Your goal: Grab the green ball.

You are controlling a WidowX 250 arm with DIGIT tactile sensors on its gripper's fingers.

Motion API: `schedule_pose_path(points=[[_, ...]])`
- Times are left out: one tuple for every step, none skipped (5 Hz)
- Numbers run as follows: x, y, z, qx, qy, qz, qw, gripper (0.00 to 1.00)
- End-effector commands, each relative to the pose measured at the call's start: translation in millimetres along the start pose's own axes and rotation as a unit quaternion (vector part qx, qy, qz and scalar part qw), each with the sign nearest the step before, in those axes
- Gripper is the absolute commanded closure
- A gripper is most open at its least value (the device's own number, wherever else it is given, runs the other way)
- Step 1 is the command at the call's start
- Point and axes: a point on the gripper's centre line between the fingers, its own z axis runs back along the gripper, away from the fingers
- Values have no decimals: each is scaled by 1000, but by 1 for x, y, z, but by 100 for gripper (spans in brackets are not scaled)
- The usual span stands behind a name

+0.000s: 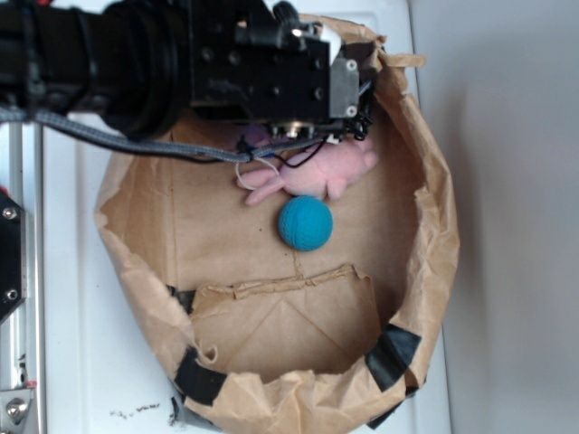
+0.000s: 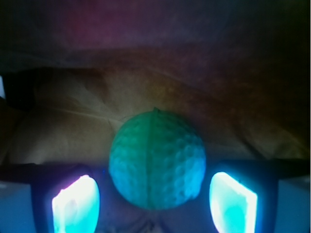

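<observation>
The green ball [image 2: 156, 158] is pale mint with a ribbed, dimpled surface and fills the middle of the wrist view, resting on brown paper. My gripper [image 2: 154, 200] is open. Its two glowing fingers [image 2: 75, 201] stand on either side of the ball, with a narrow gap on each side. In the exterior view the black gripper body [image 1: 303, 131] hangs over the far part of the paper bag and hides the green ball beneath it.
A pink plush bunny [image 1: 312, 172] lies just in front of the gripper. A teal-blue ball [image 1: 305, 222] sits beside it toward the middle. The crumpled brown paper bag wall [image 1: 439, 226] rings everything, with a folded flap [image 1: 289, 321] and black tape [image 1: 393, 348] at the near side.
</observation>
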Motion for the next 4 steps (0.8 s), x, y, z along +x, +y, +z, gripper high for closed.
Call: schedule_pose_path(points=[[-5,-7,-5,-32,-18,-1,999,4],[-6,-8,-7,-38,-20,-1,999,100],[-7,-8,-5,-47,-25,-10,999,100],[-9,-8,0,-63,-29,-27,997,100]])
